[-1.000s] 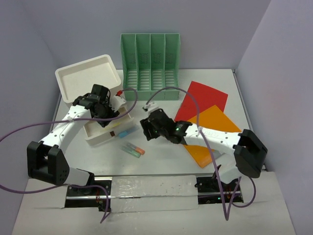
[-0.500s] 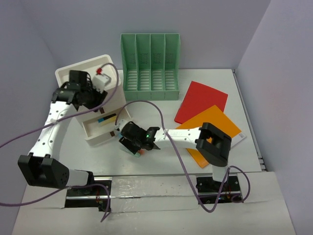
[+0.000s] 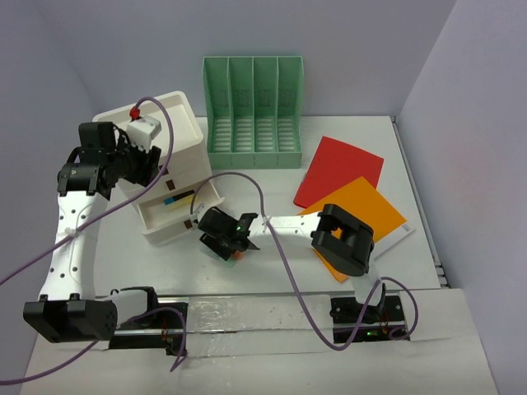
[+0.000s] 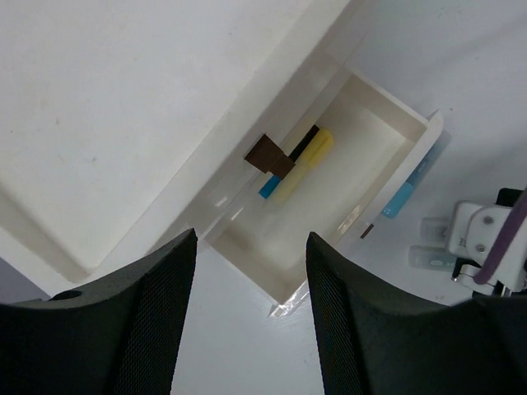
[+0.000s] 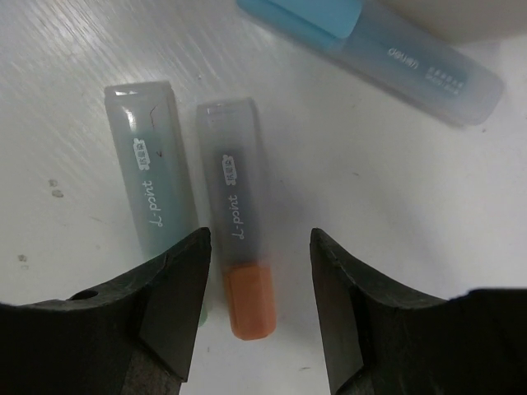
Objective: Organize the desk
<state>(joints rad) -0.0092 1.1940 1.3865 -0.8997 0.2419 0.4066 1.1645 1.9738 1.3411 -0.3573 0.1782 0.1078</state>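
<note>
The white worktop (image 3: 165, 263) spanned the whole station beneath both arms and carried every item. The left pincer (image 4: 247, 329) hung spread and empty above the open drawer (image 4: 329, 206) of the white drawer box (image 3: 177, 136); a yellow marker (image 4: 306, 160) lay inside that drawer. The right pincer (image 5: 257, 313) was spread low over the worktop, its fingers either side of the orange-tipped highlighter (image 5: 239, 247), gripping nothing. A green-tipped highlighter (image 5: 152, 214) lay just beside that one, a blue highlighter (image 5: 387, 49) near. The green file holder (image 3: 254, 107) stood at the far edge, with red (image 3: 342, 169) and orange sheets (image 3: 366, 210) on the right.
</note>
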